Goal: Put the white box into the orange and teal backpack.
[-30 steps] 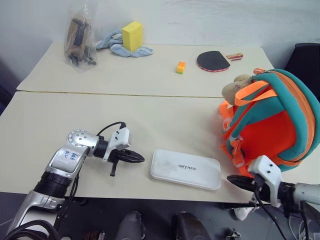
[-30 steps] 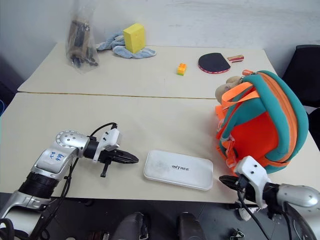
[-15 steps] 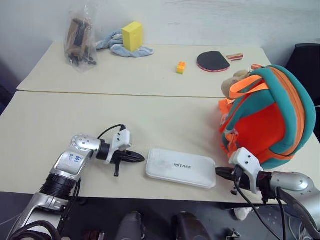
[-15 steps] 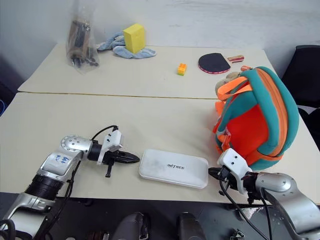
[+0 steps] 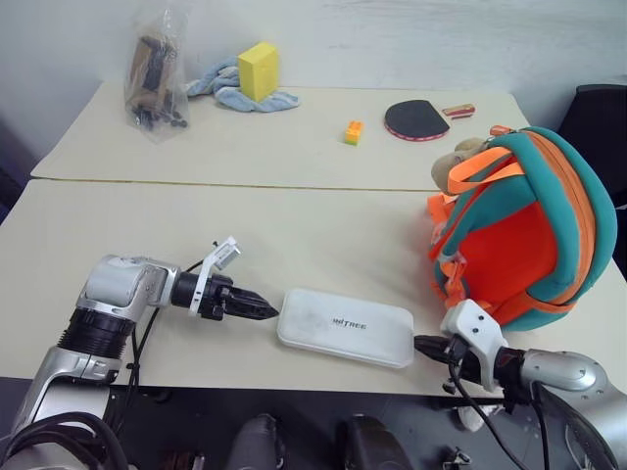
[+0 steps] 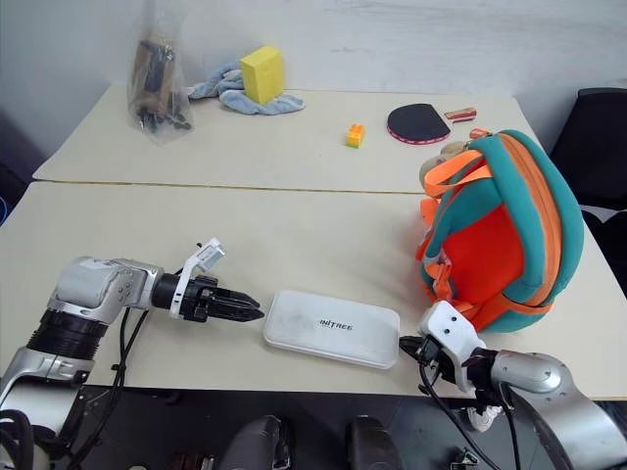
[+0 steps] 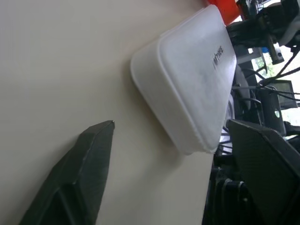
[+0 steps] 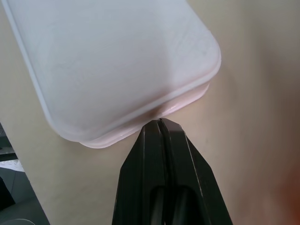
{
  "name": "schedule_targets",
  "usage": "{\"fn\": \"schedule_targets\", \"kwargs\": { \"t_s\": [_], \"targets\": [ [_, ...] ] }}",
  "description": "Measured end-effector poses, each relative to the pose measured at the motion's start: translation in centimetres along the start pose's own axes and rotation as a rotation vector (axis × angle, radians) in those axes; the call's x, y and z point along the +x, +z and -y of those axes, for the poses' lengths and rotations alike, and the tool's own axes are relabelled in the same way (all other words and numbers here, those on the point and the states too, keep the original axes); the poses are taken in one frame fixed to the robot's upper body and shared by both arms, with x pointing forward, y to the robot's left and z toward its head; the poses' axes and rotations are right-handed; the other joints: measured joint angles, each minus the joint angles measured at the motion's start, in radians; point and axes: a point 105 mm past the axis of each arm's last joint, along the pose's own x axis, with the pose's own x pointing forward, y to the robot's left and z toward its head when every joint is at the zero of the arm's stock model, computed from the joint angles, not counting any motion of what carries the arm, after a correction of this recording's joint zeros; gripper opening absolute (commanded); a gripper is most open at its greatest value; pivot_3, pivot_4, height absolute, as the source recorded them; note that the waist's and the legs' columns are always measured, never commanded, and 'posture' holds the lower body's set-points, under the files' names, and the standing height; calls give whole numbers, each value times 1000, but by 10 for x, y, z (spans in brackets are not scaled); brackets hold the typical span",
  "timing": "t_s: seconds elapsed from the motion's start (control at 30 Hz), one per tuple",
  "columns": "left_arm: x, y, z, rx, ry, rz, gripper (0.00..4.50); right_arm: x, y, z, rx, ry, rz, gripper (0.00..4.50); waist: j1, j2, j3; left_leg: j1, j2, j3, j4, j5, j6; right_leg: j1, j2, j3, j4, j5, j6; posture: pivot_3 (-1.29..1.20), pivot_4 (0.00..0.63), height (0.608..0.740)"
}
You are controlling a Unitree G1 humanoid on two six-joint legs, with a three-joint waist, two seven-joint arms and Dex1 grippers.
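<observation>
The white box [image 5: 345,326] lies flat near the front edge of the table, with dark lettering on its top. My left gripper [image 5: 257,309] is at the box's left end and open; in the left wrist view its fingers [image 7: 89,178] stand wide apart with the box [image 7: 187,84] just ahead of them. My right gripper [image 5: 421,345] is shut, and its tip presses against the box's right end [image 8: 122,61]. The orange and teal backpack [image 5: 529,245] stands upright to the right, with a tan plush toy [image 5: 453,166] at its top.
On the far table lie a yellow sponge block [image 5: 259,70] on a blue cloth [image 5: 235,95], a plastic bag [image 5: 155,73], a small orange brick [image 5: 354,131] and a paddle [image 5: 416,118]. The table's front edge [image 5: 294,377] runs just below the box.
The box has slid left along the front edge with the shut right gripper behind it. My left gripper has rolled and opened, and now sits at the box's left end.
</observation>
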Motion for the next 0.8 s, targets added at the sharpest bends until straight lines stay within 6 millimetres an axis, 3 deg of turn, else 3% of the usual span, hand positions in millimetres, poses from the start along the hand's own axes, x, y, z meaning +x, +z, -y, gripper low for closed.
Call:
{"fn": "schedule_targets", "kwargs": {
  "t_s": [0.13,0.4,0.57,0.67,0.8],
  "targets": [
    [6,-2,3,-32,-12,-43,4464,2,-1,-1,-2,-2,-6,0,1,0,0,0,0,0,1,0,0,0,0,0,0,0,0,0,150,740],
    [48,12,8,-32,-80,-63,4464,5,1,-1,-5,-9,5,0,30,5,-4,2,-2,-1,5,-2,3,6,-3,0,-1,0,1,0,150,740],
    [63,19,11,-47,-114,-58,4464,6,2,-1,-5,-12,12,0,37,6,-5,2,-3,-1,6,-2,4,8,-3,-1,-3,0,1,0,150,740],
    [68,25,8,-65,-122,-12,3834,5,-3,-3,8,-12,3,0,39,6,-5,2,-3,-2,6,-2,3,8,-3,-2,-3,0,1,0,150,740],
    [64,24,1,-98,-113,19,2541,4,-3,-7,-1,-22,10,0,26,5,-4,2,-2,-2,5,-2,3,8,-2,-2,-3,0,1,0,150,740]
  ]
}}
